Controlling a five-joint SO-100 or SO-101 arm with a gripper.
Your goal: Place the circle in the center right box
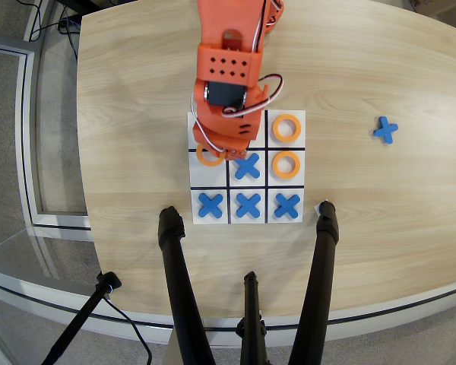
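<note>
hand over circle, grid board

The circle lies in the center left box, left of an X piece, under the claw.

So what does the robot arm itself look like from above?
The arm is bright orange plastic with boxy segments. One flat panel has two rows of small round holes. A black servo block sits below it, looped by white and red cables. The gripper is orange too.
</note>
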